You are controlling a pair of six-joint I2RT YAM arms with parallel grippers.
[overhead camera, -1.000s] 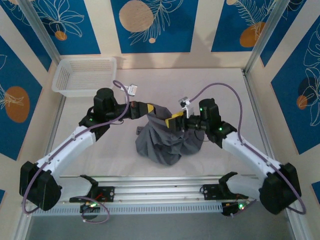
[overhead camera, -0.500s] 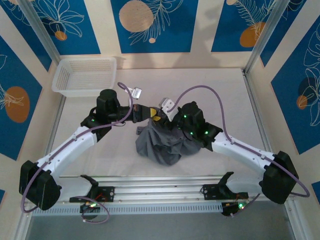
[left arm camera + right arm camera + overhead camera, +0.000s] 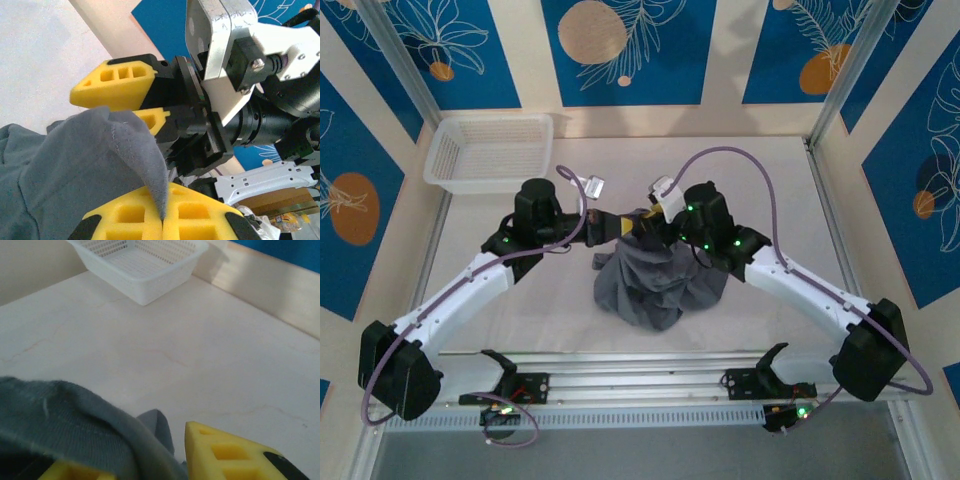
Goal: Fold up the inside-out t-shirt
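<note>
The inside-out t-shirt (image 3: 658,285) sits as a bunched dark grey heap near the middle of the pale counter (image 3: 780,180), a little toward the near edge. Its far upper part is drawn up into a peak where the two arms meet. The left fingers (image 3: 125,217), reaching in from the left, are pressed together on a pointed fold of the fabric. In the left wrist view the tip of the cloth is pinched right in the seam between them. The right fingers (image 3: 115,82) come in from the right and face them just beside that same peak, nearly touching the left pair. They stand a little apart, with grey fabric lying between them and draped over one of them, but whether they actually press on the cloth cannot be told. A white mesh basket (image 3: 485,183) stands at the far left corner of the counter, well apart from the shirt.
</note>
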